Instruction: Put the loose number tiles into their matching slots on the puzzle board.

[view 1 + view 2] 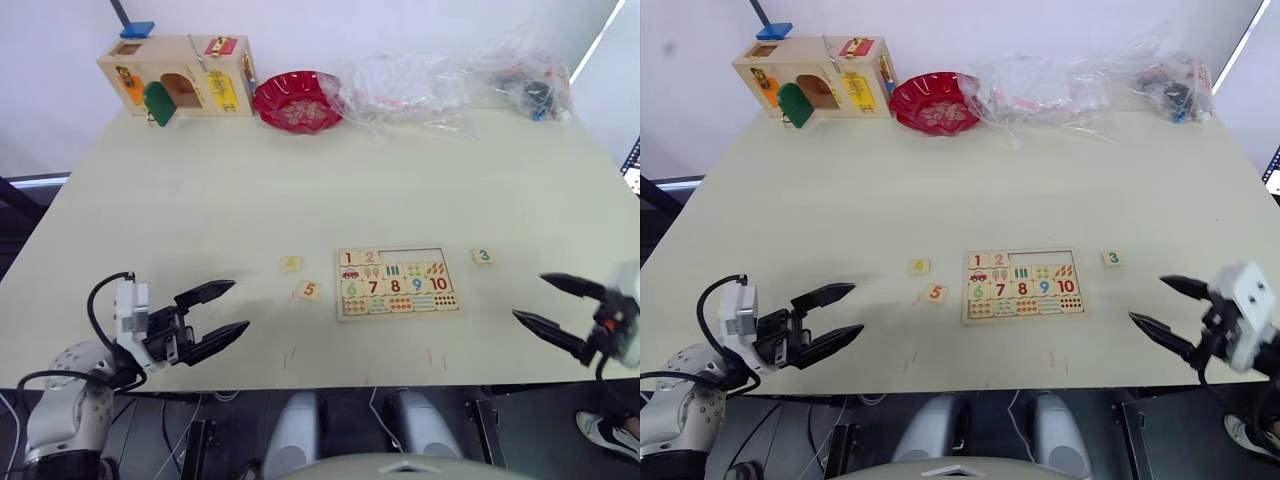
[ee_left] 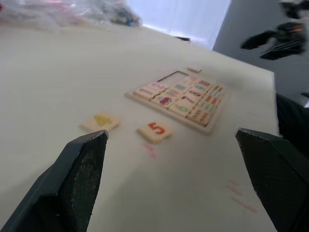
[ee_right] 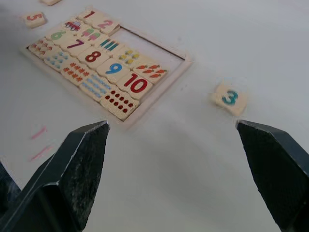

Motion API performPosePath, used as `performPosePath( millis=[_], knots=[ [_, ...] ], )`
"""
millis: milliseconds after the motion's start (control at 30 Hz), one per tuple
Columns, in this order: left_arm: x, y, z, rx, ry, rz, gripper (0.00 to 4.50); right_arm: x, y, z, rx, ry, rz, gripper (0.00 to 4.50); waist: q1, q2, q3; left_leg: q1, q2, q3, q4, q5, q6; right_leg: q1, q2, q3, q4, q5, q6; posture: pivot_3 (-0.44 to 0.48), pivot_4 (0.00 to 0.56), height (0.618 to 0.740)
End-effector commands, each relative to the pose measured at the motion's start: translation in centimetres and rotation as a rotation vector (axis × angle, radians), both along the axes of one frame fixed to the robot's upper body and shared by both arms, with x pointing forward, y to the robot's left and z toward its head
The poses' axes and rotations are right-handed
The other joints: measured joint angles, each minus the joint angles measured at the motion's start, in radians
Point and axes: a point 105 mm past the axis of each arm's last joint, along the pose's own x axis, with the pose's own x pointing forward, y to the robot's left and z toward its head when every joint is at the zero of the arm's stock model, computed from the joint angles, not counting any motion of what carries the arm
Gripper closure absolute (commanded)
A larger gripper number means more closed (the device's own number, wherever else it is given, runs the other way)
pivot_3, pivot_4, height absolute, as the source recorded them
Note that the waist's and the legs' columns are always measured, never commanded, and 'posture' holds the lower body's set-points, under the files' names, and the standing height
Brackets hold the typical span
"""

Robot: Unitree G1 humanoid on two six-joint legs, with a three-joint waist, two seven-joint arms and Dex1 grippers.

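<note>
You have the puzzle board (image 1: 396,283) lying flat on the pale table (image 1: 300,190), toward the table's near edge. In its top row the tiles 1 (image 3: 89,14) and 2 (image 3: 105,23) sit in the two slots at the board's left end, and the remaining three slots (image 3: 152,46) to their right stand open as one bare strip. Below that strip the board carries the counting pictures, then the numbers 6 to 10, then the dot tiles. Three loose tiles lie off the board: the tile 3 (image 1: 484,256) rests on the table just right of the board's top right corner, the tile 5 (image 1: 309,290) lies near the board's left edge, and the tile 4 (image 1: 290,264) with its yellow digit lies a little beyond the 5, farther from the board. Your left gripper (image 1: 224,311) hovers left of the board, past the 4 and 5, with its black fingers spread apart and nothing between them. Your right gripper (image 1: 546,300) hangs right of the board, near the 3, its fingers likewise parted and empty. Well behind the board, at the table's far edge, you can see a wooden latch box (image 1: 178,75) with coloured doors, a red bowl (image 1: 297,101) beside it, and a heap of clear plastic bags (image 1: 450,82).
</note>
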Motion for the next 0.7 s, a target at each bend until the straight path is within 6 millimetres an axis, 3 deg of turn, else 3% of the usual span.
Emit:
performPosePath(
  millis=[33,267,500,700],
  knots=[
    [-0.2,-0.6,1.9,-0.022,-0.072,-0.081,0.00,1.8,-0.4,0.0,-0.070,0.036,0.082,0.11,0.001,0.000,0.000,-0.001,0.000,0.001,0.000,0.000,0.000,0.000,0.000,0.000,0.000,0.001,0.001,0.000,0.150,0.740],
    [-0.8,-1.4,3.7,-0.091,-0.175,-0.170,0.00,6.5,-1.2,-0.4,-0.150,0.056,0.172,0.11,-0.001,0.000,0.001,-0.002,0.000,0.005,-0.001,0.000,0.000,-0.002,-0.001,0.000,0.000,0.002,0.004,0.000,0.150,0.740],
    [-1.2,-1.8,3.3,-0.125,-0.198,-0.156,0.00,10.4,-1.2,-1.8,-0.151,0.066,0.202,0.11,-0.013,0.001,0.002,-0.001,0.000,0.006,-0.001,0.000,0.000,-0.002,-0.001,0.002,0.000,0.002,0.004,0.000,0.150,0.740],
    [-1.1,-2.0,3.2,-0.129,-0.205,-0.125,0.00,12.0,-0.7,-3.1,-0.140,0.103,0.235,0.11,-0.019,0.001,0.002,-0.001,0.000,0.005,0.000,0.000,0.000,-0.002,-0.001,0.001,0.000,0.002,0.004,0.000,0.150,0.740]
  ],
)
